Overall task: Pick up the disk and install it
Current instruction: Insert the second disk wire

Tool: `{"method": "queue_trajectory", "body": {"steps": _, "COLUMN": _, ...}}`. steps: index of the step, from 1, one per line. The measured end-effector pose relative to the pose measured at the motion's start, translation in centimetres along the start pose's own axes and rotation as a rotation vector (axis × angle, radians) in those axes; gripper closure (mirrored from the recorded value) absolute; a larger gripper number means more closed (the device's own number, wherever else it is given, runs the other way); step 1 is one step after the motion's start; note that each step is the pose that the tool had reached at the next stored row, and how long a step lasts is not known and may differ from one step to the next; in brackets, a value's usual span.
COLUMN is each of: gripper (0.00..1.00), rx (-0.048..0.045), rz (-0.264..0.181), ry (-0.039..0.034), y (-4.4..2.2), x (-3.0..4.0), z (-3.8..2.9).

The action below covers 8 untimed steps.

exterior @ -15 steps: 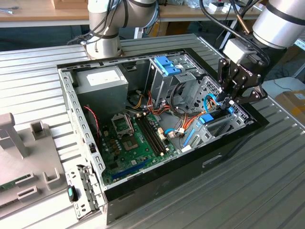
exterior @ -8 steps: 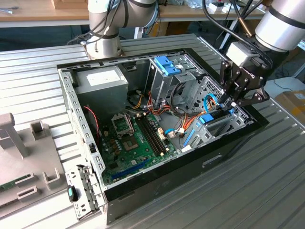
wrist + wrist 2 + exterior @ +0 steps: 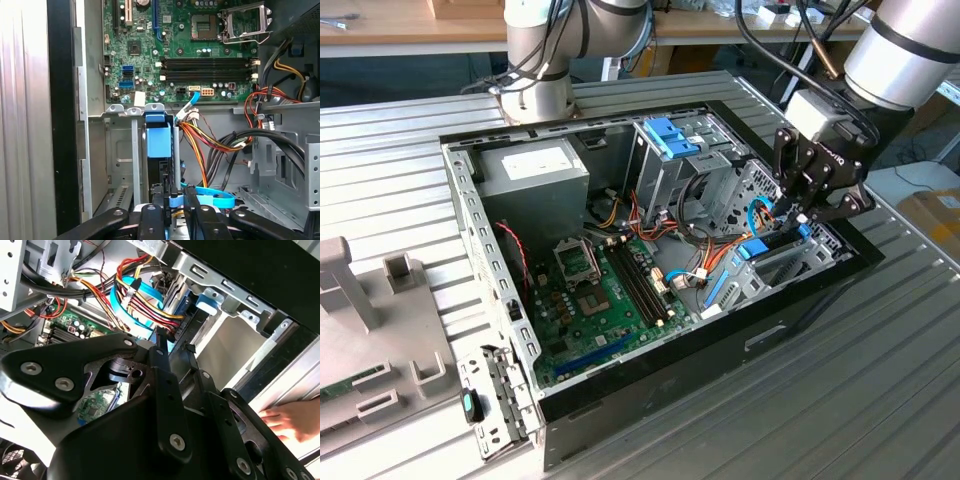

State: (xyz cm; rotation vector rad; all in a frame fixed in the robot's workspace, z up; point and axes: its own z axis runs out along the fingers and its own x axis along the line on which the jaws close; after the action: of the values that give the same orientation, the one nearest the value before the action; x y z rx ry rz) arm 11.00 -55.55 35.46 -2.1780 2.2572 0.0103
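Disk [image 3: 159,141], blue carrier with dark body edge-on, stands upright in the drive bay [image 3: 131,150] at the open PC case [image 3: 620,385] front corner, near the motherboard [image 3: 600,290]; my hand [image 3: 800,205] reaches down into the bay, fingers [image 3: 154,222] part open around the disk's end.

A workshop or lab: an opened computer case [image 3: 650,250] lies on a ribbed metal worktop [image 3: 400,160], wooden benches [image 3: 410,25] behind.
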Motion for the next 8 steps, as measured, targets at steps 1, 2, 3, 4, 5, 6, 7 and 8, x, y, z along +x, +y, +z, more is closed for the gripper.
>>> {"method": "queue_trajectory", "body": {"steps": 1, "gripper": 0.70, "rx": -0.0004, "rz": 0.000, "ry": 0.0001, "y": -0.01, "x": 0.00, "z": 0.18}}
{"method": "queue_trajectory", "body": {"steps": 2, "gripper": 0.70, "rx": -0.0011, "rz": 0.000, "ry": 0.0003, "y": -0.02, "x": 0.00, "z": 0.36}}
{"method": "queue_trajectory", "body": {"steps": 3, "gripper": 0.70, "rx": -0.0012, "rz": 0.000, "ry": 0.0004, "y": -0.02, "x": 0.00, "z": 0.35}}
{"method": "queue_trajectory", "body": {"steps": 4, "gripper": 0.70, "rx": -0.0012, "rz": -0.001, "ry": 0.0003, "y": -0.02, "x": 0.00, "z": 0.36}}
{"method": "queue_trajectory", "body": {"steps": 5, "gripper": 0.70, "rx": -0.0012, "rz": -0.001, "ry": 0.0003, "y": -0.03, "x": 0.00, "z": 0.36}}
{"method": "queue_trajectory", "body": {"steps": 6, "gripper": 0.71, "rx": -0.0012, "rz": -0.001, "ry": 0.0003, "y": -0.02, "x": 0.00, "z": 0.36}}
{"method": "queue_trajectory", "body": {"steps": 7, "gripper": 0.78, "rx": -0.0012, "rz": -0.001, "ry": 0.0002, "y": -0.02, "x": 0.00, "z": 0.36}}
{"method": "queue_trajectory", "body": {"steps": 8, "gripper": 0.84, "rx": -0.0012, "rz": -0.001, "ry": 0.0002, "y": -0.02, "x": 0.00, "z": 0.36}}
